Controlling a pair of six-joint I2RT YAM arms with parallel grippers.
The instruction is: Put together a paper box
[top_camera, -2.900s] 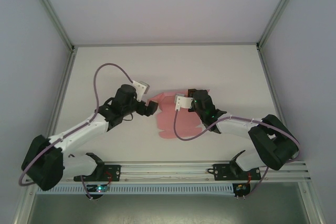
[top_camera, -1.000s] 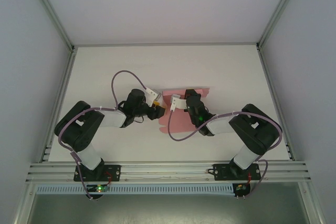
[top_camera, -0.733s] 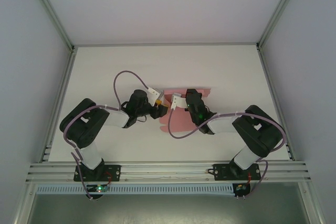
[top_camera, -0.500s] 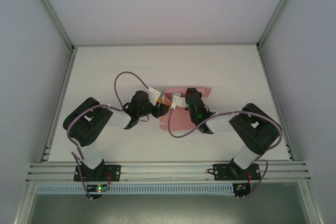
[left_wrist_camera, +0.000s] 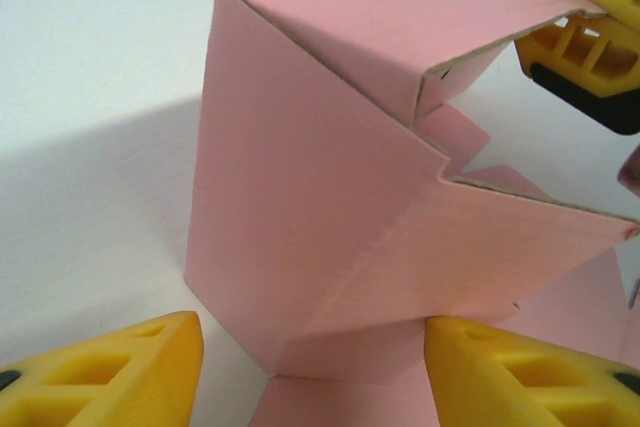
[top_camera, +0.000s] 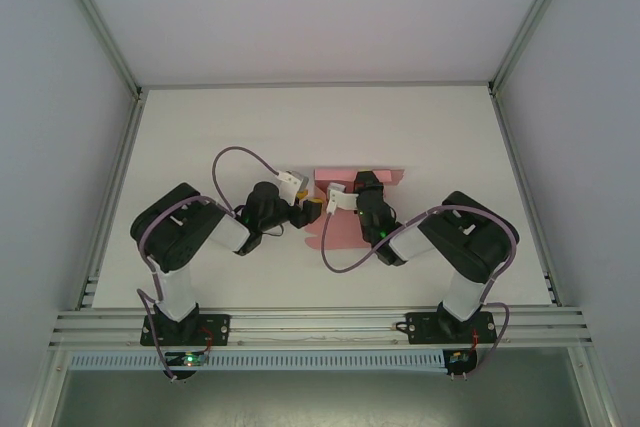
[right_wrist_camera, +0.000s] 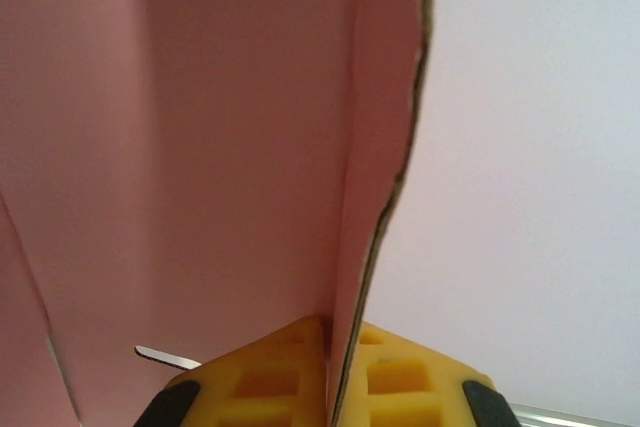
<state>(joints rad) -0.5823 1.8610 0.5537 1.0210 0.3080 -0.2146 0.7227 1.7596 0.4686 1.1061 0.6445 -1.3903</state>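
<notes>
While right jaws pinch paper box (left_wrist_camera: pixel 300 207) | left jaws (parted) face it

Both arms have pulled their elbows in toward the bases, and the left gripper (top_camera: pixel 312 209) has slid toward 3 o'clock, jaws a little narrower, close beside the now more upright paper box (top_camera: pixel 385 176).

Left arm (top_camera: pixel 190 232) and right arm (top_camera: pixel 462 239) folded inward; left jaws apart, right jaws clamped.
</notes>
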